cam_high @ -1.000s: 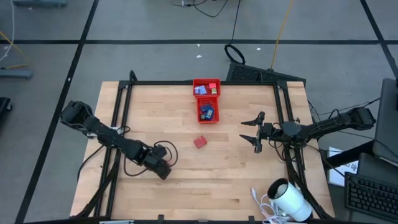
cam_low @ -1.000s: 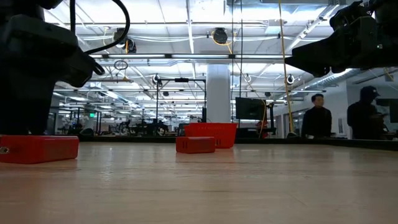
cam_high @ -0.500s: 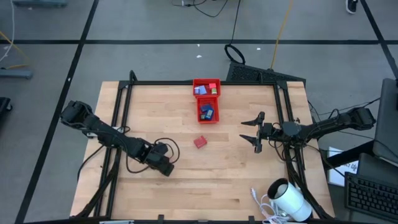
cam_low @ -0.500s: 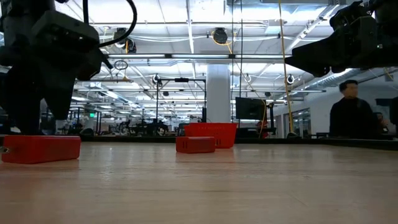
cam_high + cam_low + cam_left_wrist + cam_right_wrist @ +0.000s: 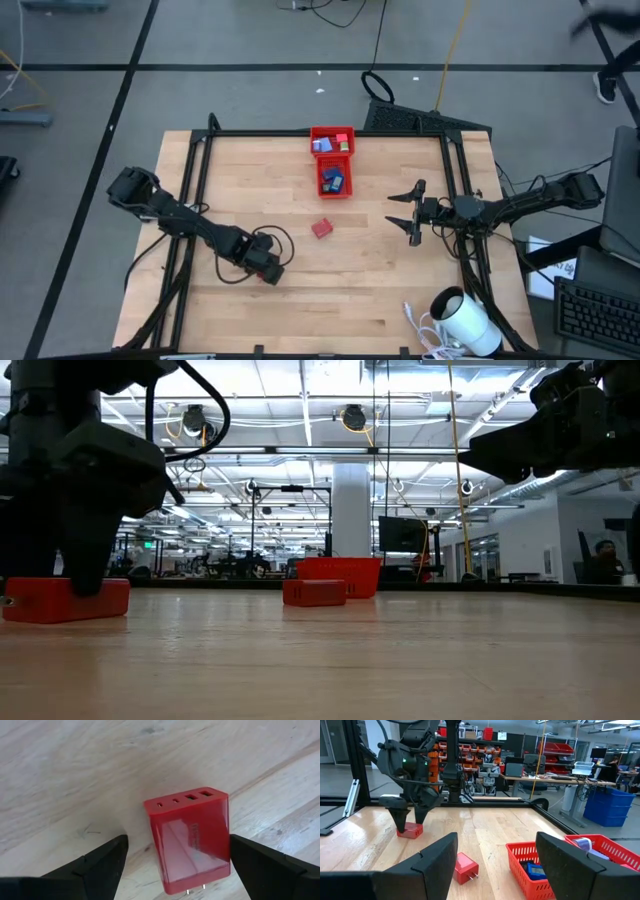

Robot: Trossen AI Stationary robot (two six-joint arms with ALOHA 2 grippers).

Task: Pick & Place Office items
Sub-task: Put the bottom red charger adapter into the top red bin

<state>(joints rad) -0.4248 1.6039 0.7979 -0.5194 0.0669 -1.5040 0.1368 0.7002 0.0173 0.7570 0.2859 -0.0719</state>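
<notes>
Left wrist view: spread left pincer (image 5: 177, 865) straddles flat red charger (image 5: 190, 837), prongs toward wrist.

I can read no text, label or number anywhere; the faint marking on the red charger (image 5: 192, 845) between my left fingers is too blurred to make out.

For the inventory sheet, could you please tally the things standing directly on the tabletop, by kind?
Red chargers: 2 (mid-table charger; charger between the open left pincer fingers)
Red trays: 2
White cylinder with cable: 1
Total: 5
</notes>
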